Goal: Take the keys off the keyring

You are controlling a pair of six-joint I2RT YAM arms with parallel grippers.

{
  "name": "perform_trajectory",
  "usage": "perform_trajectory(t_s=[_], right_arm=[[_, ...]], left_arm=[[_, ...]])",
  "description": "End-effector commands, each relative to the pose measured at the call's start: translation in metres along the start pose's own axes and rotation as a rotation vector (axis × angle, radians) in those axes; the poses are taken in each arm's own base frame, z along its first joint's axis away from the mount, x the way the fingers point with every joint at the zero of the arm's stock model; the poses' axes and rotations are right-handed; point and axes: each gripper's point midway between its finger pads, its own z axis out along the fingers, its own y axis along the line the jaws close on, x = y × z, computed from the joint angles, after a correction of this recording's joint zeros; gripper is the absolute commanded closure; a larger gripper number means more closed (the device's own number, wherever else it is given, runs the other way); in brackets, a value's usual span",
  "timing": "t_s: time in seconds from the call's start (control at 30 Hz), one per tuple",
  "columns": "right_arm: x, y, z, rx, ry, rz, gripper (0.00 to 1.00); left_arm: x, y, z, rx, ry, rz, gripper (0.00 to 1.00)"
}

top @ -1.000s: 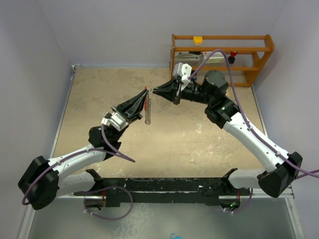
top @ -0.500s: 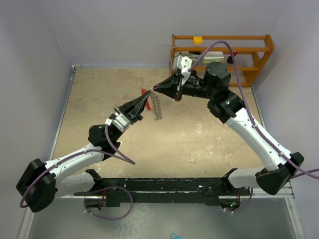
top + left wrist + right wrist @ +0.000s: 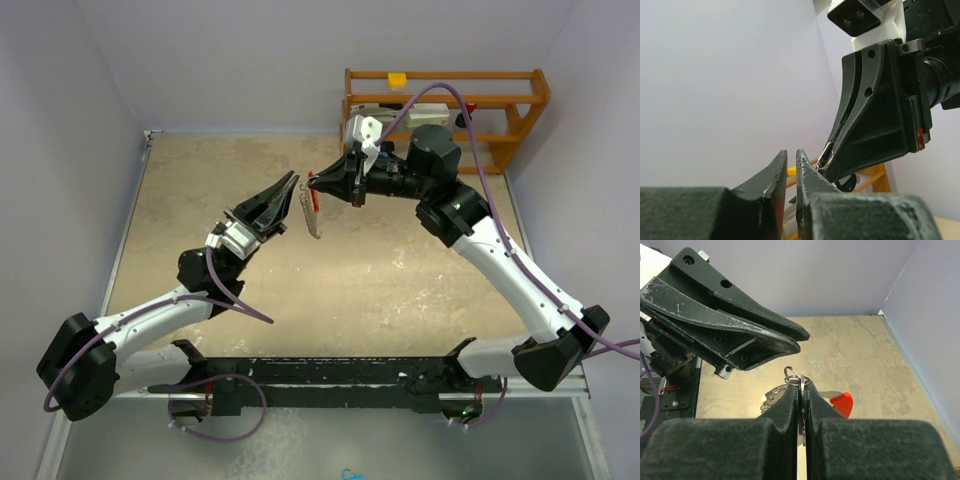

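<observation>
Keyring position: the keyring (image 3: 315,214) hangs clear of the table (image 3: 400,280), held at its top end by the right gripper (image 3: 313,183). You find it mid-field, toward 12 o'clock from the arm bases.
Right jaws: clamped on a thin metal edge of the keyring. A small wire ring (image 3: 790,372) stands just past the tips.
Left jaws: the left gripper (image 3: 292,187) shows only a narrow slit between its fingers, with nothing in it.
Deciding relation: the keyring lies at 3 o'clock from the left tips, just beside them. The left arm is the free one.
Long axis: runs 12 to 6 o'clock in the top view, with the lower end drifting toward 5.
Materials: the red crescent (image 3: 842,402) is smooth and looks like plastic. The silvery arc (image 3: 771,395) is ridged and chain-like, and will likely swing if you nudge it.
Key cluster: you cannot pick the keys out separately; they are too small to tell.
Next move, judged: bring the left tips toward 3 o'clock onto the small wire ring.
</observation>
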Motion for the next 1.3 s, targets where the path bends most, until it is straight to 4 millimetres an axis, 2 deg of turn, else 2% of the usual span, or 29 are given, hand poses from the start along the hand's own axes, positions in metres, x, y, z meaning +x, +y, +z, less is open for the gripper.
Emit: perform_trajectory(t_s=[0.0, 0.2, 0.33, 0.43, 0.57, 0.9, 1.27], right_arm=[[-0.030, 0.005, -0.006, -0.014, -0.074, -0.071, 1.00], [-0.028, 0.002, -0.006, 0.000, -0.075, -0.074, 1.00], [-0.025, -0.001, -0.004, 0.008, -0.069, -0.070, 1.00], [-0.025, -0.001, -0.003, 0.011, -0.070, -0.071, 1.00], [-0.024, -0.002, -0.003, 0.015, -0.072, -0.073, 1.00], [-0.025, -0.004, -0.004, 0.028, -0.077, -0.081, 1.00], [-0.027, -0.002, -0.006, 0.028, -0.085, -0.089, 1.00]], left_arm=[[-0.025, 0.009, 0.014, -0.025, -0.088, -0.007, 0.87], [-0.024, 0.007, 0.008, -0.017, -0.066, -0.020, 0.52], [-0.024, 0.006, 0.006, -0.005, -0.037, -0.030, 0.49], [-0.024, 0.005, 0.005, 0.008, -0.016, -0.031, 0.50], [-0.020, 0.005, 0.005, 0.005, 0.004, -0.034, 0.58], [-0.008, -0.008, 0.007, 0.055, 0.036, -0.096, 0.58], [0.001, 0.000, 0.007, 0.004, 0.058, -0.079, 0.79]])
